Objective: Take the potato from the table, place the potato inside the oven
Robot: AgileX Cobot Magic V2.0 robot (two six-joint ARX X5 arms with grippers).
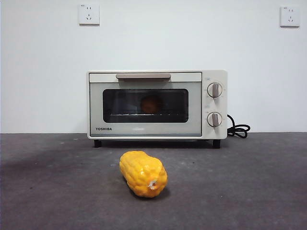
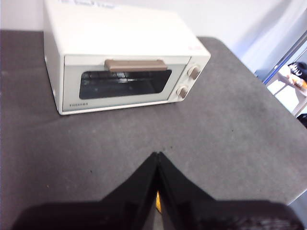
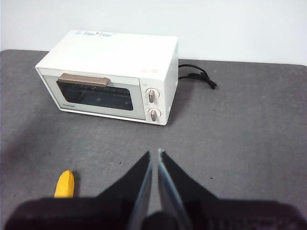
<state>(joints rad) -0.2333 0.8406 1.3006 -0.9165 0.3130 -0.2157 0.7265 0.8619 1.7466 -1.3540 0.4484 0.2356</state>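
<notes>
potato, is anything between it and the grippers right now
No. The bumpy yellow corn-like potato lies on the table in front of the cream-white Toshiba toaster oven, outside its shut dark glass door. Both the left gripper and right gripper hang shut, back from the oven; nothing blocks them.

Closed cream oven [image 1: 157, 104] on grey table [image 1: 249, 182], yellow corn-like potato [image 1: 143, 173] in front

The front view looks level and low across the surface [image 1: 259, 191], squarely at the oven [image 1: 157, 104] before the wall. Both wrist views look down from higher and farther back, sharing that oven [image 2: 120, 62] [image 3: 108, 76] from opposite sides.
</notes>
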